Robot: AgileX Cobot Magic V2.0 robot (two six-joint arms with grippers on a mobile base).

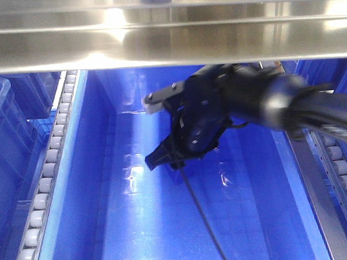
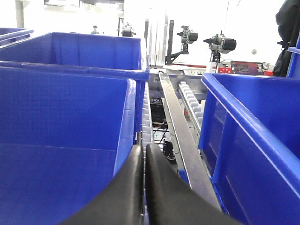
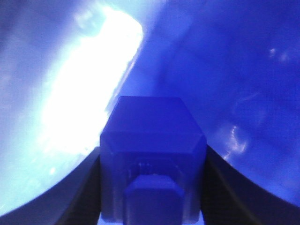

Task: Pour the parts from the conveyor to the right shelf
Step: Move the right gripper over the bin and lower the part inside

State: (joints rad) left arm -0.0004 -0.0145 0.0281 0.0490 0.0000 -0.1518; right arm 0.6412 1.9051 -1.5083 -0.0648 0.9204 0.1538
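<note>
From the front-facing view we look down into a large blue bin (image 1: 167, 213), with a bright steel beam (image 1: 168, 39) across the top of the picture and roller tracks (image 1: 50, 179) running along both sides. The right arm (image 1: 266, 98) reaches in from the right, and its pincer (image 1: 163, 159) hangs over the bin's inner floor, pointing down and to the left; a thin dark cable (image 1: 204, 219) trails from it toward the lower edge. From here we cannot tell how far this pincer is open. No loose parts show on the bin floor in this view. In the left wrist view, the left pincer (image 2: 143, 154) has its two dark fingers (image 2: 124, 187) pressed together with only a hairline gap, holding nothing. It sits just beside the rim of a blue bin on the left (image 2: 65, 140); another blue bin (image 2: 253, 140) stands to the right, and between them run a roller conveyor (image 2: 146, 119) and a steel rail (image 2: 180, 136). In the right wrist view, the right pincer (image 3: 152, 154) has its dark fingers (image 3: 70, 192) on either side of a blue block-shaped part (image 3: 152, 136), which fills the space between them, so the pincer is clamped on it. Behind it we see only the blue inside of the bin (image 3: 225, 70) and a strong white glare at the upper left.
</note>
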